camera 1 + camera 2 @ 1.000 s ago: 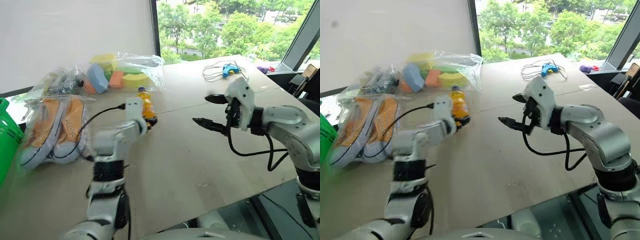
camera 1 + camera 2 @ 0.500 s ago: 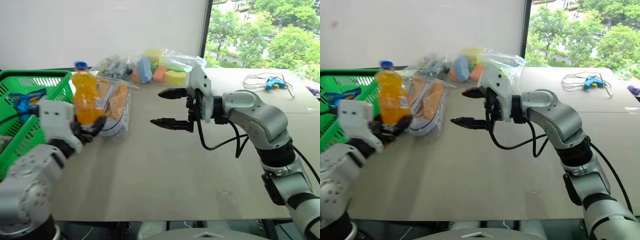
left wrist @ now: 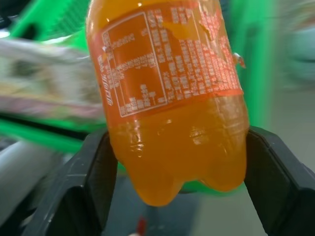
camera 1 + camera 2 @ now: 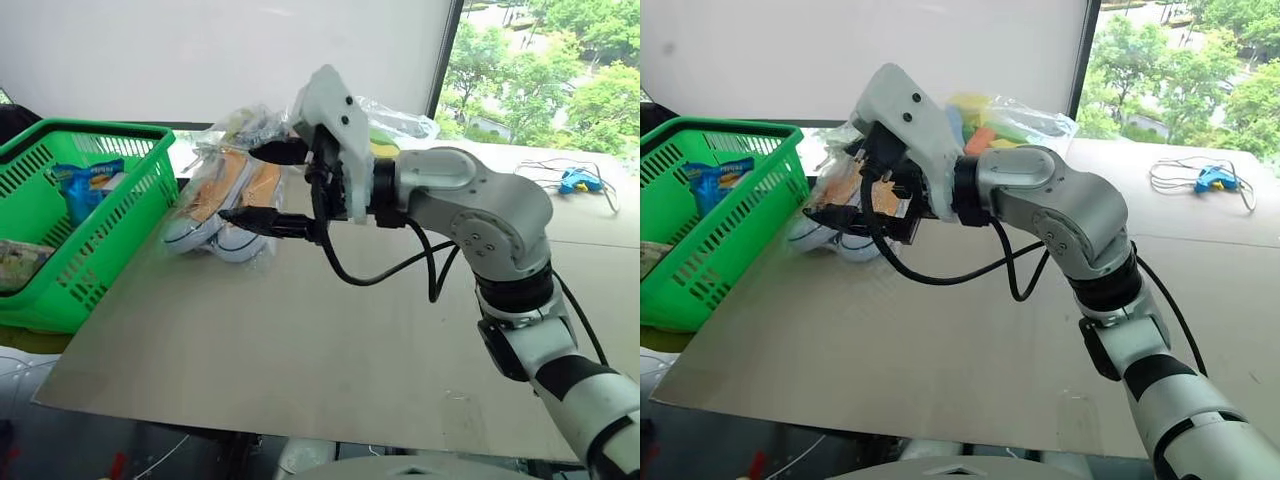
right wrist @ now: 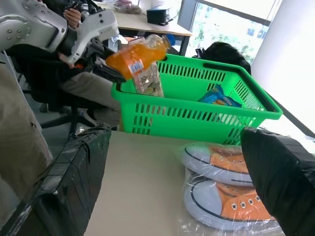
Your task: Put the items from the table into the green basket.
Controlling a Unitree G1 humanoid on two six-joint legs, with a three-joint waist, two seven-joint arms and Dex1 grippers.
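On my bench point(image 4: 300, 340), the right hand point(image 4: 265, 185) gapes empty; the left hand point(image 5: 101, 59) pinches the label-wrapped orange drink bottle point(image 5: 135, 55) over the green basket point(image 5: 197, 105).

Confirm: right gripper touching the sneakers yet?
Apart. In the right wrist view the right gripper's open fingers frame the bagged sneakers with table showing between them; nothing is pinched.

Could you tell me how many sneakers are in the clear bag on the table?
2: the sneakers lie side by side in their clear bag on the table, beside the green basket, just under the open right gripper. Nothing suggests more, though the gripper hides part of the bag.
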